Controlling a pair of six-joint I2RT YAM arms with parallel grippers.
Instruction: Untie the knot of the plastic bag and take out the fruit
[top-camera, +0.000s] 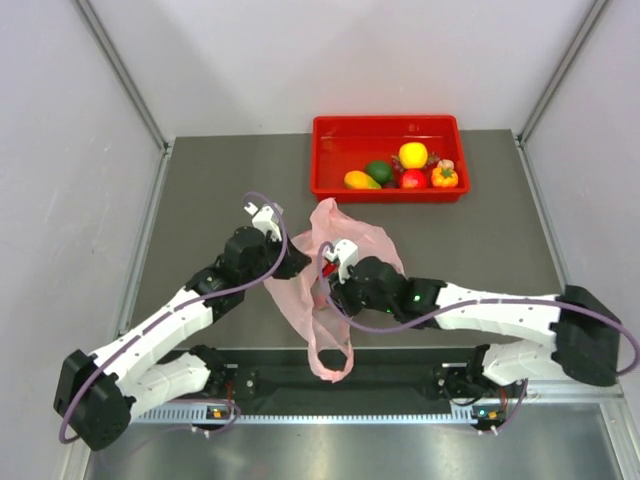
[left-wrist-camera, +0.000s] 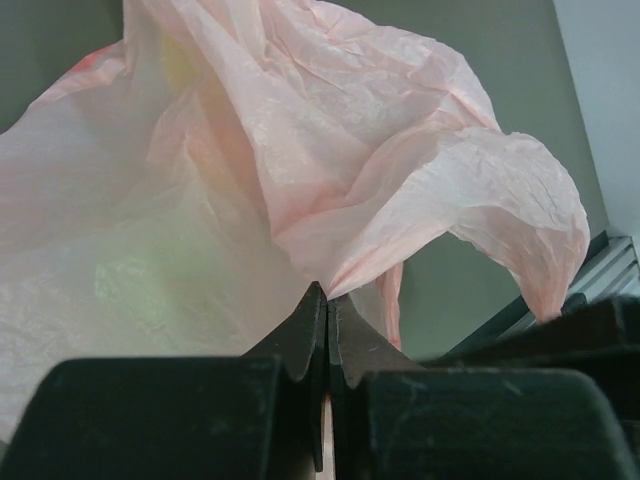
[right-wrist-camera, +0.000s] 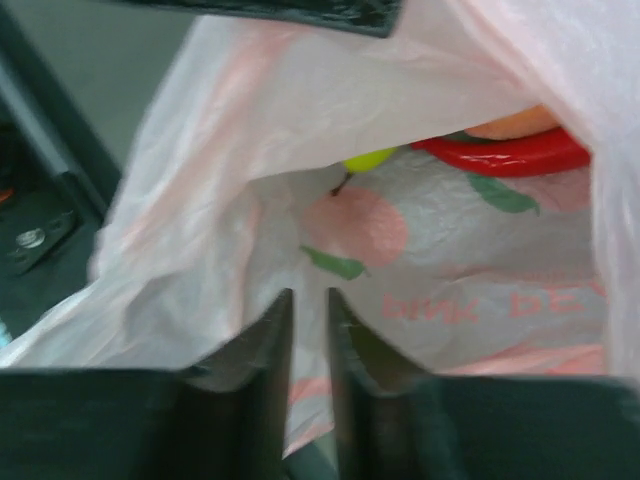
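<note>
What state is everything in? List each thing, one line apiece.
Plastic bag, crumpled and held up by the left fingers, no knot visible.
Left fingers, shut on the bag.
Right fingers, nearly together at the bag; grip unclear.
Red tray, upright, holding fruit.
Fruit, loose in the tray.

White arms (top-camera: 150, 335), black joints (top-camera: 590, 335) and hands (left-wrist-camera: 327, 297) (right-wrist-camera: 310, 298) — looping purple cables (top-camera: 258, 194).
</note>
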